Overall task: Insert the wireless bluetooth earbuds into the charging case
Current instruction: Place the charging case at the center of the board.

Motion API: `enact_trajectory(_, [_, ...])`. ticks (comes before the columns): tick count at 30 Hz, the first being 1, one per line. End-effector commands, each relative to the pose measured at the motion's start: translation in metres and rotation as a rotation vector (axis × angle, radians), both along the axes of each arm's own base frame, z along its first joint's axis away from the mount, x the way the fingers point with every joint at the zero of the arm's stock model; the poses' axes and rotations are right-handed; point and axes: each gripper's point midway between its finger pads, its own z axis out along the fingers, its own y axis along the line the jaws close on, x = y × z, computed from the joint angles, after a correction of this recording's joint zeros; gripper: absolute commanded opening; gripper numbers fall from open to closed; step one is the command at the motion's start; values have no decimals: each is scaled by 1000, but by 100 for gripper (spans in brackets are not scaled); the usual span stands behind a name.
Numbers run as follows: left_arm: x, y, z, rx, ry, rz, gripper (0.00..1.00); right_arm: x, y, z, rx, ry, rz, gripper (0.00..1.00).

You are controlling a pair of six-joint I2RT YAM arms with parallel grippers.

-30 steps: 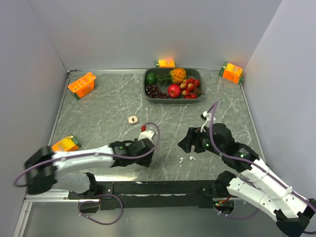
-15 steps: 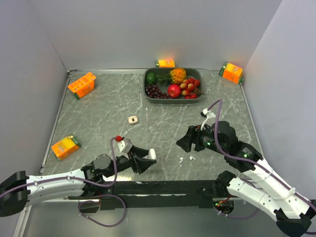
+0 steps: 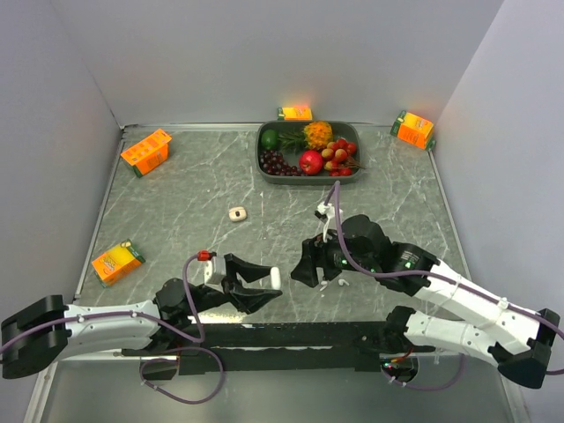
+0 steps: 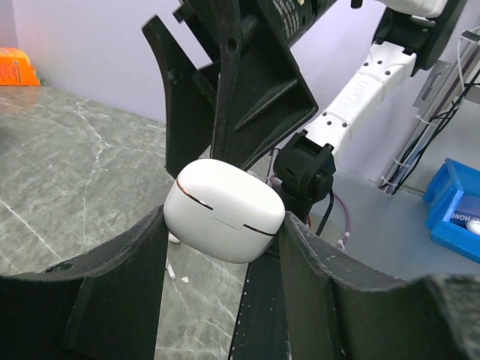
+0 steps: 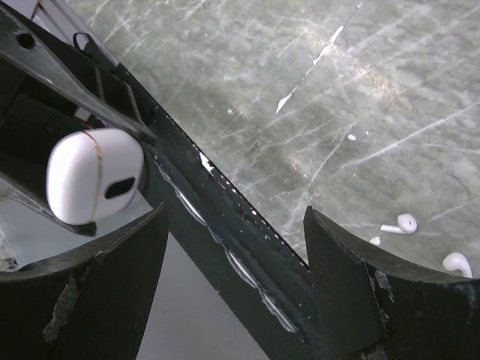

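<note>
My left gripper (image 4: 223,225) is shut on the charging case (image 4: 225,210), a glossy white rounded case with its lid closed, and holds it above the table's near edge (image 3: 274,277). The case also shows at the left of the right wrist view (image 5: 94,174). My right gripper (image 5: 236,214) is open and empty, hovering just right of the case (image 3: 308,269). Two white earbuds lie on the table under and to the right of it, one with a stem (image 5: 399,224) and one at the frame edge (image 5: 456,262). One earbud shows below the case in the left wrist view (image 4: 171,238).
A small cream-beige rounded piece (image 3: 236,213) lies mid-table. A grey fruit tray (image 3: 264,167) stands at the back. Orange juice cartons stand at the back left (image 3: 146,151), back middle (image 3: 295,113), back right (image 3: 412,129) and left edge (image 3: 116,261).
My left arm has risen and turned to point right, keeping the case in its jaws. My right gripper has moved left towards the case, over the earbuds.
</note>
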Motion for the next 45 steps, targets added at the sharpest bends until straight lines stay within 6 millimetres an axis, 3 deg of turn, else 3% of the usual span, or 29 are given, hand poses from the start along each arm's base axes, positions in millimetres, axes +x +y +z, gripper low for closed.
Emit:
enact_trajectory(1, [-7, 1, 39, -104, -77, -29, 1, 8, 12, 45, 69, -105, -1, 80])
enact_trajectory(17, [-5, 0, 31, -50, -64, -22, 1, -1, 39, 60, 64, -130, 73, 80])
enact_trajectory(22, [7, -1, 17, 5, -20, 37, 1, 8, 31, 61, 30, -146, 1, 81])
enact_trajectory(26, [24, -1, -6, 114, 49, 121, 1, 27, -3, 62, -36, -197, -174, 84])
enact_trajectory(27, [38, 3, -26, 183, 122, 200, 1, 28, -13, 59, -62, -193, -207, 85])
enact_trajectory(29, [58, 8, -36, 243, 223, 323, 1, 37, -33, 61, -85, -228, -300, 86])
enact_trajectory(30, [73, 21, -64, 339, 322, 442, 1, 38, -43, 57, -111, -233, -325, 86])
enact_trajectory(31, [82, 21, -53, 343, 357, 497, 1, 39, -50, 61, -102, -249, -351, 87])
enact_trajectory(33, [87, 32, -93, 519, 488, 598, 1, 40, -58, 61, -103, -256, -374, 87])
enact_trajectory(34, [100, 30, -73, 500, 526, 678, 1, 39, -61, 62, -94, -259, -382, 87])
enact_trajectory(35, [103, 34, -97, 612, 587, 738, 1, 39, -64, 63, -92, -259, -395, 87])
enact_trajectory(36, [110, 22, -79, 568, 677, 765, 1, 39, -65, 63, -91, -259, -400, 87])
enact_trajectory(37, [110, 44, -103, 707, 741, 857, 1, 39, -66, 65, -84, -259, -405, 87])
enact_trajectory(38, [111, 43, -125, 795, 804, 903, 1, 38, -66, 65, -75, -253, -406, 87])
enact_trajectory(39, [119, 31, -115, 764, 872, 915, 1, 38, -65, 67, -65, -252, -406, 87])
enact_trajectory(41, [113, 32, -145, 905, 941, 963, 1, 36, -65, 69, -48, -247, -407, 87])
enact_trajectory(42, [115, 22, -143, 875, 995, 977, 1, 36, -64, 69, -45, -243, -405, 87])
enact_trajectory(45, [116, 13, -163, 856, 1137, 1022, 1, 33, -67, 70, -31, -232, -412, 87])
